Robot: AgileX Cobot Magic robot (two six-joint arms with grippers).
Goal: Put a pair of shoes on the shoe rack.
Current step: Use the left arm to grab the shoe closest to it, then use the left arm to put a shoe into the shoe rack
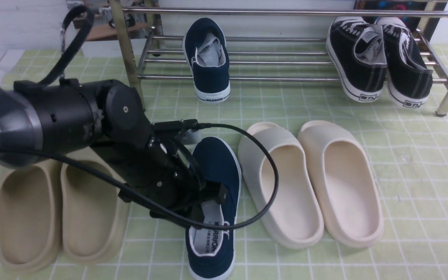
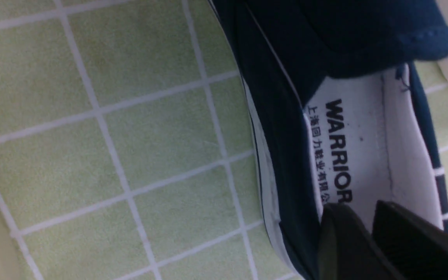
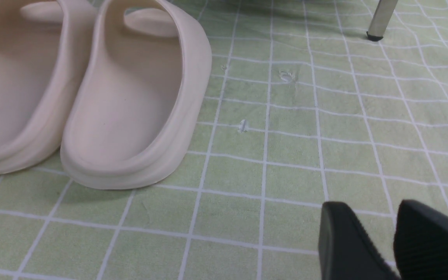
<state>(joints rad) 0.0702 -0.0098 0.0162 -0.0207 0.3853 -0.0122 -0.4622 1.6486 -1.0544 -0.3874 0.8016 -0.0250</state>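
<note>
Seeing a low rack of shiny metal bars w/ brass-coloured legs (image 1: 239, 79) standing on pale-green, white-gridded flooring (image 1: 426, 194), lightly wrinkled in spots. Seeing a navy canvas slip-on w/ white rubber sole (image 1: 213, 79) resting on the rack's lower tier, toward its L end, toe pointing away, heel overhanging the front bar; crumpled grey material showing inside. Seeing black canvas lace-ups w/ white soles (image 1: 358, 66) sitting side by side at the tier's R end, grey lining showing in the nearer-to-centre one.

Seeing a second navy canvas slip-on, rounded toe, white trim (image 1: 218, 159) lying on the floor, toe toward rack, under the L arm; white insole (image 2: 364, 147) showing inside, "WARRIOR" printed on it. Seeing smooth cream foam slides (image 1: 348, 186) lying just beside it on the R, open and rounded, and beige foam slides (image 1: 31, 217) lying on the L, partly behind the arm.

Reaching in from L, angling down over the floor slip-on w/ black, bulky L arm (image 1: 130, 144), black cable (image 1: 243, 130) looping across. Holding L gripper (image 2: 366, 217) slightly parted at the shoe's opening, insole showing btwn fingertips; not telling whether touching. Holding R gripper (image 3: 371, 221) partly open, nothing btwn fingertips, over flooring near the cream slides.
</note>
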